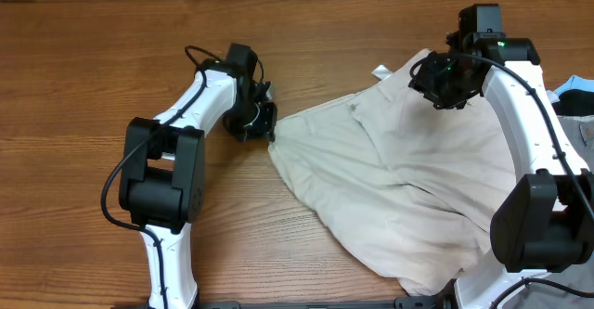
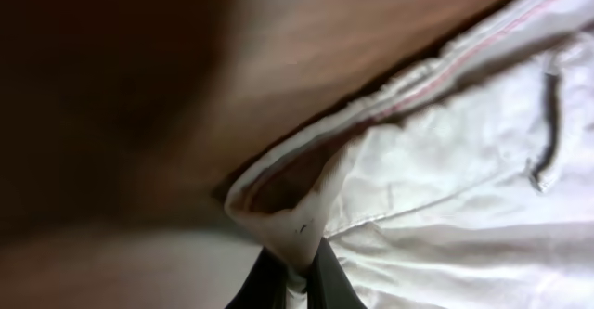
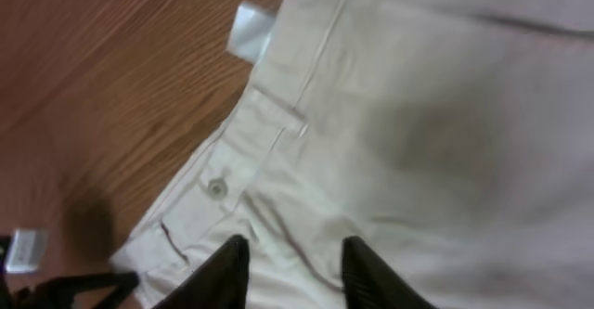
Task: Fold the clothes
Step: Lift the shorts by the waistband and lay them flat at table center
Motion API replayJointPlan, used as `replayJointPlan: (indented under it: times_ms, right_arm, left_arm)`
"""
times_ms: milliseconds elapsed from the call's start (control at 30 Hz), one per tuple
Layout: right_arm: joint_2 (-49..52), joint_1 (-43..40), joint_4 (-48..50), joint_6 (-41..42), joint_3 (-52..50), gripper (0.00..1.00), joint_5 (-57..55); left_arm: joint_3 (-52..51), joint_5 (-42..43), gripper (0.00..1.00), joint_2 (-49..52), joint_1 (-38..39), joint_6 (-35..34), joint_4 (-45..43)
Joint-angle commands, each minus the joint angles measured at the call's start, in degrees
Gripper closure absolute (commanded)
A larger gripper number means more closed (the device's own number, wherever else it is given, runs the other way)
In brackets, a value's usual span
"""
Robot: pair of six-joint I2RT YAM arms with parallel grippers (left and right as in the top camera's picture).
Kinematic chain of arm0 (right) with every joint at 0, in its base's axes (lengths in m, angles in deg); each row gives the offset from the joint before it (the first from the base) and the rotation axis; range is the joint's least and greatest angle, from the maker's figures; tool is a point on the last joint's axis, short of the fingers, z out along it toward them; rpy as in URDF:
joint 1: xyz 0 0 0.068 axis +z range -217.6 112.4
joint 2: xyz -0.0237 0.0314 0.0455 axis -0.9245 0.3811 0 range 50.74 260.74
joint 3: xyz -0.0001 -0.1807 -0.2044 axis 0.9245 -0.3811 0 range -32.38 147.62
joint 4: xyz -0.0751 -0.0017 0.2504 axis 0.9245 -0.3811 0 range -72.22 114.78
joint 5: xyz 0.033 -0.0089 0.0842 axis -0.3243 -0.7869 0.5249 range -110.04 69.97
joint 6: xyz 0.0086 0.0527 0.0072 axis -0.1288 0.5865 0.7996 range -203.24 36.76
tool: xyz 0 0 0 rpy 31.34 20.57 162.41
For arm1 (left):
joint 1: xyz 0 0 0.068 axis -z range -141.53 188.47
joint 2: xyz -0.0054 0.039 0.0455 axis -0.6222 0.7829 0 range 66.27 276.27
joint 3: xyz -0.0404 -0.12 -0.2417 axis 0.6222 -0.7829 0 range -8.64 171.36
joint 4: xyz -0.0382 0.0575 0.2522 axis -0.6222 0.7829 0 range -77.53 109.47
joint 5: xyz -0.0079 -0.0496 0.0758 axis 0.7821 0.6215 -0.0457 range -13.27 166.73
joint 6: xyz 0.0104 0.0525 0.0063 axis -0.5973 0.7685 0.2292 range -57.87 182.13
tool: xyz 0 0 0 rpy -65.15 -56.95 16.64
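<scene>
The clothes, cream shorts (image 1: 408, 179), lie spread on the right half of the wooden table, waistband toward the far side. My left gripper (image 1: 264, 123) is at their left corner, and in the left wrist view it (image 2: 299, 286) is shut on that waistband corner (image 2: 288, 225), with cloth pinched between the dark fingers (image 2: 269, 289). Over the waistband stands my right gripper (image 1: 447, 82). The right wrist view shows it (image 3: 295, 251) open, fingertips apart well above the cloth, near a button (image 3: 216, 187) and a belt loop (image 3: 278, 114). A small white tag (image 3: 251, 31) sticks out past the waistband.
At the right edge lie a light-blue and black garment (image 1: 577, 94) and a grey garment (image 1: 587, 135), partly behind my right arm. The wooden table (image 1: 93, 68) is bare on the left and far side. The shorts' near end lies near the front edge.
</scene>
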Motion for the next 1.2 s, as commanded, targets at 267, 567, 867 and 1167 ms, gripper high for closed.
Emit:
replayJointPlan:
  times_ms: [267, 567, 867, 1167]
  right_arm:
    - [1.92, 8.37, 7.80, 8.46, -2.67, 0.61, -2.36]
    - [12.37, 20.17, 16.15, 9.75, -2.71, 0.62, -1.92]
    - [24.22, 29.11, 30.99, 18.47, -2.71, 0.94, 4.98]
    - [27.93, 37.51, 40.04, 13.66, -0.90, 0.93, 9.97]
  left_arm:
    - [-1.31, -25.99, 0.96, 1.18, -14.88, -9.16, 14.80]
    - [-1.29, -27.76, 0.96, 0.13, -26.51, -6.29, 16.13]
    - [3.54, -14.36, 0.86, -6.27, -30.71, 6.43, 15.54]
    - [14.51, -12.68, 0.31, -17.46, -30.58, 11.10, 14.62]
